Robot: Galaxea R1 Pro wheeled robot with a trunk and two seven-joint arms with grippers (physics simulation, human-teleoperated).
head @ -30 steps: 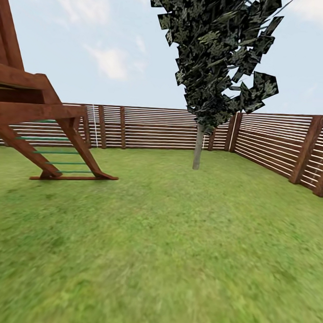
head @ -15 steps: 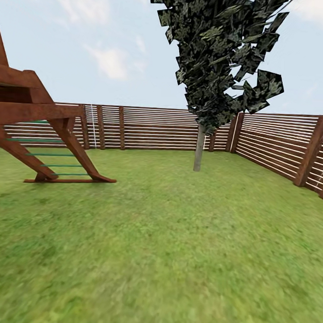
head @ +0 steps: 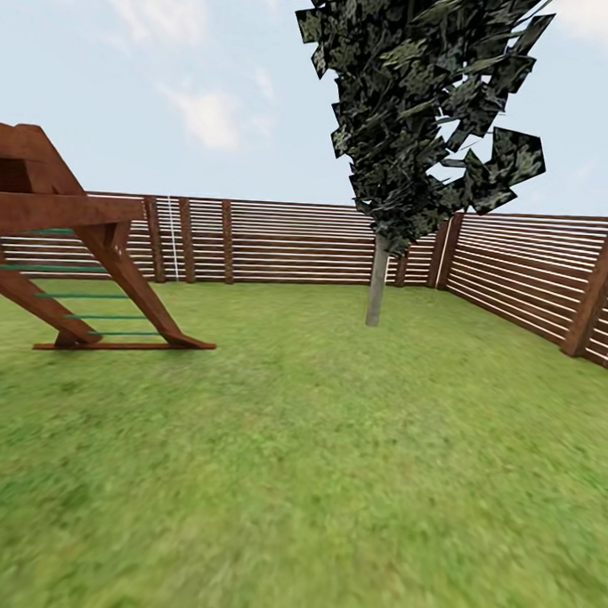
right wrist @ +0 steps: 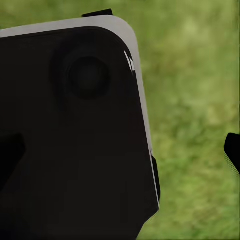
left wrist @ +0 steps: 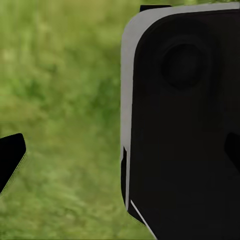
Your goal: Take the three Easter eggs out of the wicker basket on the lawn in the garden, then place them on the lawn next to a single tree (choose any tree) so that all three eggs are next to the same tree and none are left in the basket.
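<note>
Landmark: the tree [head: 376, 290], a thin pale grey-beige trunk under angular dark green leaf clumps, stands ahead on the lawn [head: 312, 483], a flat mottled green stretch of grass.
Left of the tree: a reddish-brown wooden play tower [head: 74, 265] with green rungs rests on the grass, well apart from the trunk.
Behind and right of the tree: a brown slatted wooden fence [head: 289, 241] closes the garden corner.
Why so: the head faces the trunk across open grass, so I judge the robot is travelling towards a drop spot.
Eggs and basket: cannot tell where they are from here.
Left claw: a dark fingertip [left wrist: 10, 160] over grass beside a black, grey-edged body panel [left wrist: 180, 125]; opening and load cannot be told.
Right claw: likewise a dark fingertip [right wrist: 233, 150] beside a black panel [right wrist: 75, 135]; cannot tell.
</note>
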